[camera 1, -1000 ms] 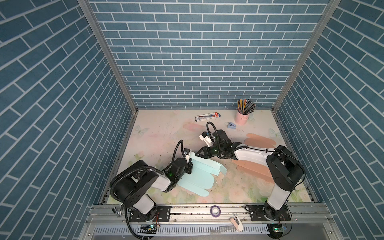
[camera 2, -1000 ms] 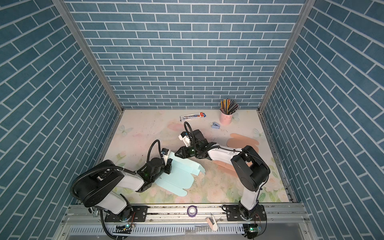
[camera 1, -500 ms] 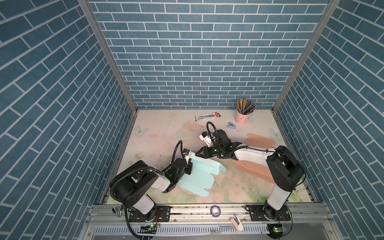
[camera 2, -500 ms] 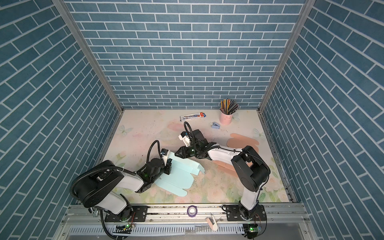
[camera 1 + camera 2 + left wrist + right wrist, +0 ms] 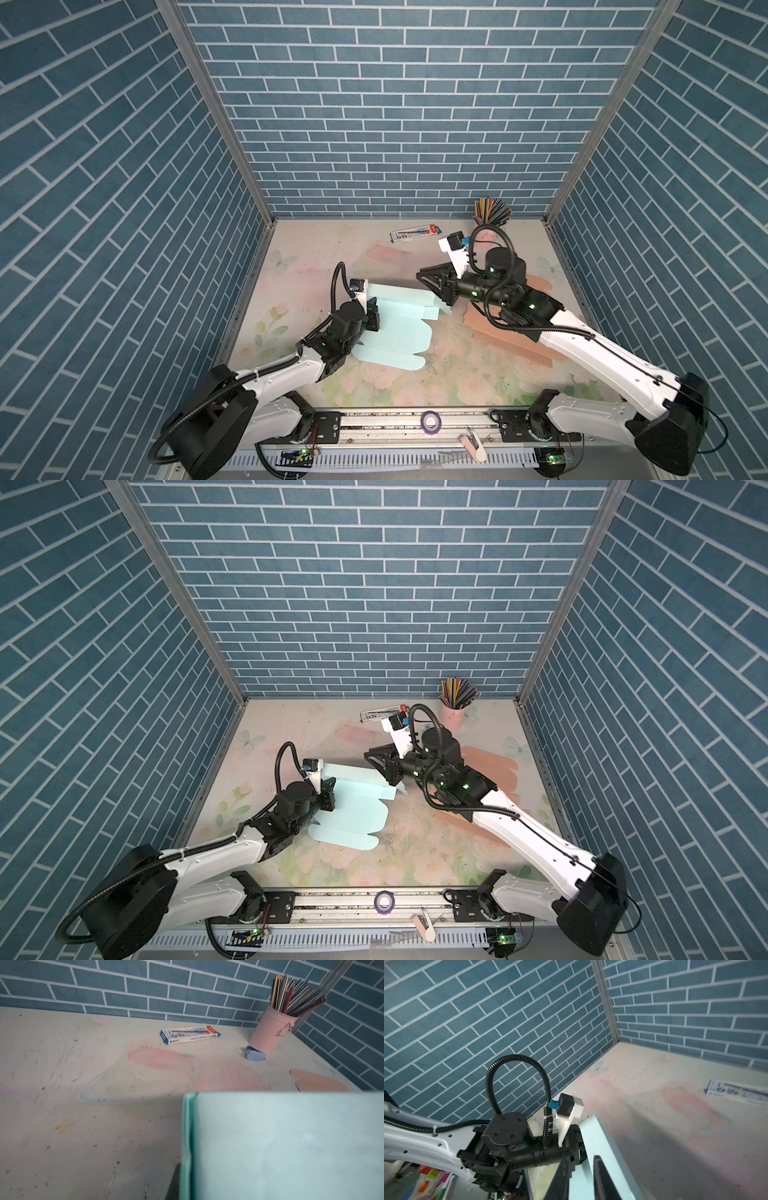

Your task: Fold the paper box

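1. In both top views: pale blue paper box, partly unfolded, on surface, middle-left. Left gripper closed on its left edge. Right gripper at its raised far panel.
2. Left wrist view: paper box panel upright, close up. Pink cup of pencils beyond.
3. Right wrist view: fingers either side of the panel; clamped or not, cannot tell.

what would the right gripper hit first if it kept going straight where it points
The right gripper is at the paper box wall; going on along it, it would probably meet the left gripper first.
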You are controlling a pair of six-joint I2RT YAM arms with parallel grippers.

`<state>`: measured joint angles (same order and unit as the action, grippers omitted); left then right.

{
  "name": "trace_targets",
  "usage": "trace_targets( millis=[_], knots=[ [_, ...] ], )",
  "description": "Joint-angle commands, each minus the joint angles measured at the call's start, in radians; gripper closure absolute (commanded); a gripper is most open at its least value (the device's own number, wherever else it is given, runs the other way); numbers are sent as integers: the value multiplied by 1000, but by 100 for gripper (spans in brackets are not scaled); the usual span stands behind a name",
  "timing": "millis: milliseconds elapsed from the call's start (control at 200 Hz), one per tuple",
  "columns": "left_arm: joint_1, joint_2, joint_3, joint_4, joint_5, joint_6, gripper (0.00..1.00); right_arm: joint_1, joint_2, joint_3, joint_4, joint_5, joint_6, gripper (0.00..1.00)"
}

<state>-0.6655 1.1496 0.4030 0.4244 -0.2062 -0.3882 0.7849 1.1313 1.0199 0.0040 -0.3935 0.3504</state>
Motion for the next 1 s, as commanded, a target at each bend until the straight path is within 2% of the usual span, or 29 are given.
trace_targets(
  millis=[0, 145, 315, 435, 665, 995],
  knots=[
    [13, -42, 92, -240, -37, -73, 95, 4, -30, 6, -77, 90, -57, 89],
    [47, -27, 174, -397, -18, -149, 95, 8, -56, 17, -107, 84, -79, 100],
    [61, -25, 173, -392, 6, -184, 96, 26, -18, 51, -221, 192, -132, 100],
    [61, -27, 168, -381, 11, -182, 97, 30, 34, 63, -249, 224, -127, 100],
    [61, -37, 156, -372, 19, -189, 97, 45, 158, 74, -206, 219, -108, 100],
    [63, -57, 142, -347, 44, -189, 97, 62, 240, 100, -141, 184, -95, 100]
  ],
)
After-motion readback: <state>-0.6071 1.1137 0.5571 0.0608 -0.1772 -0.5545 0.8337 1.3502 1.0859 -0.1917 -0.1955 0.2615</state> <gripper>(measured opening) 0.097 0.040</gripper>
